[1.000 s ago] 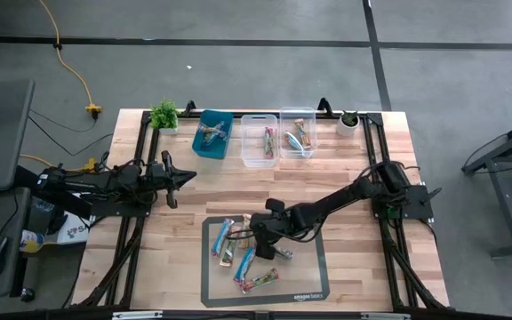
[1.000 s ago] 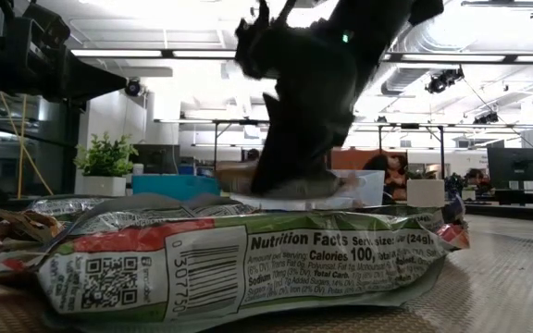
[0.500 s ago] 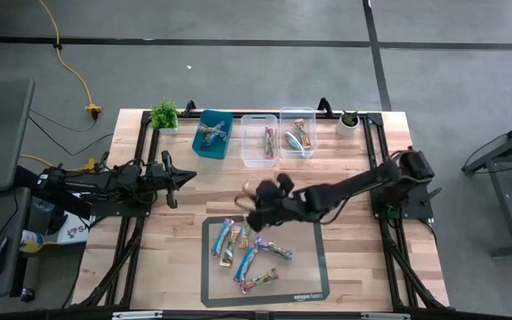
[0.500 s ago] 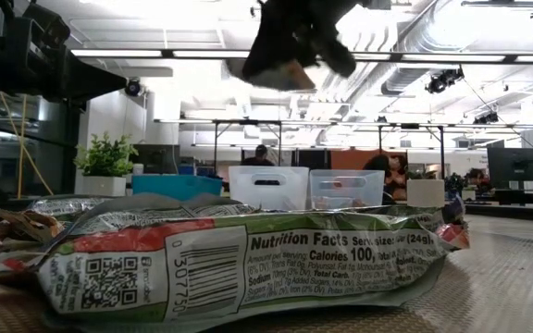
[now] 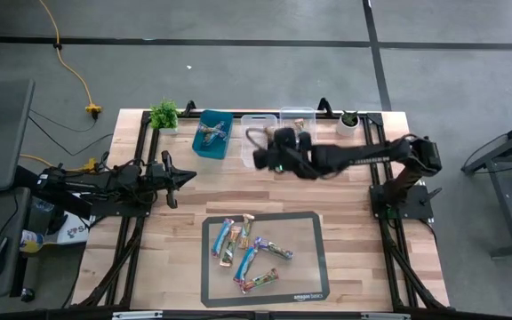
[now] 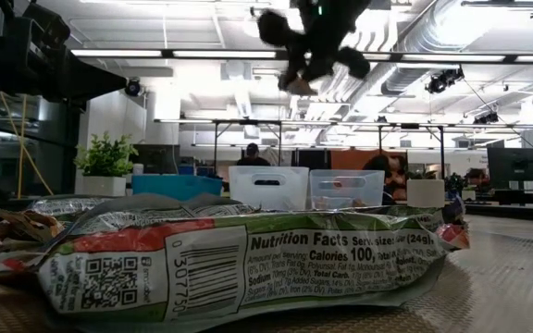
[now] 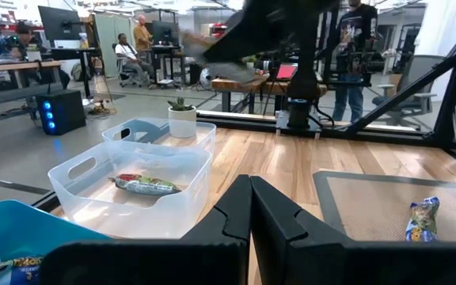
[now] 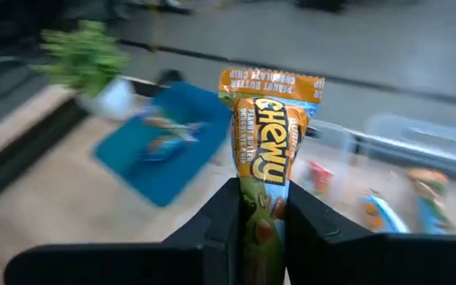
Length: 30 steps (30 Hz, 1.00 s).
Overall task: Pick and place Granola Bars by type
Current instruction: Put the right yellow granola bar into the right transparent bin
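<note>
Granola bars (image 5: pixel 247 252), small flat foil-wrapped snacks in blue, orange and pinkish wrappers, lie scattered on the dark grey rectangular mat (image 5: pixel 302 262) at the near edge of the pale wooden table (image 5: pixel 354 187). In the low view one green-and-red wrapped bar (image 6: pixel 239 264) fills the foreground, its nutrition label facing the camera.

Farther in, at the table's left side, the left claw (image 5: pixel 183 177) rests with its fingers pressed together, holding nothing, well apart from the mat and the bins.

Beyond that, the right claw (image 5: pixel 262 153) hangs raised above the table near the row of bins, its fingers clamped on an orange-and-green wrapped chewy bar (image 8: pixel 264 170), which stands upright between them in the right wrist view.

At the far edge sit a teal plastic bin (image 5: pixel 213 133) with bars inside, then two clear plastic bins (image 7: pixel 137 178) side by side, each holding bars. A small green potted plant (image 5: pixel 164 114) stands left of the teal bin, and a white pot (image 5: pixel 348 122) right of the clear ones.

People stand and sit in the room behind.
</note>
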Motion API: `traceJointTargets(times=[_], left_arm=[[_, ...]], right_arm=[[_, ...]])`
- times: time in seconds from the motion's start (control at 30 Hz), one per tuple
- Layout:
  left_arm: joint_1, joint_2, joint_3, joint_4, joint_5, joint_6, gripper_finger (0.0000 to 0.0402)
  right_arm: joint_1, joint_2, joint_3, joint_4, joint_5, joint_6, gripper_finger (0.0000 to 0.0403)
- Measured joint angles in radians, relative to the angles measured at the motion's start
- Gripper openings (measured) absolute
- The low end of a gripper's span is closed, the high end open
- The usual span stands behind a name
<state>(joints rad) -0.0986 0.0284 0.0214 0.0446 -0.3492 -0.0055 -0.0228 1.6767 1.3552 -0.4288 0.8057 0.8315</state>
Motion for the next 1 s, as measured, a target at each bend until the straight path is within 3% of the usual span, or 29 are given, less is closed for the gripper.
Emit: traceJointTargets(times=[0.2,0.57,0.77,1.0], left_arm=[[0.000,0.000,0.000,0.000,0.000,0.000,0.0000],[0.000,0.000,0.000,0.000,0.000,0.000,0.0000],[0.000,0.000,0.000,-0.001,0.000,0.000,0.0000],[0.000,0.000,0.000,-0.001,0.000,0.000,0.0000]], right_arm=[[-0.192,0.001,-0.018,-0.111,-0.149,0.092,0.0057],[-0.475,0.017,-0.017,-0.159,-0.370,-0.067,0.0057],[-0.548,0.064,-0.017,-0.150,-0.467,-0.094,0.0057],[-0.553,0.181,-0.017,-0.157,-0.575,-0.100,0.0058]])
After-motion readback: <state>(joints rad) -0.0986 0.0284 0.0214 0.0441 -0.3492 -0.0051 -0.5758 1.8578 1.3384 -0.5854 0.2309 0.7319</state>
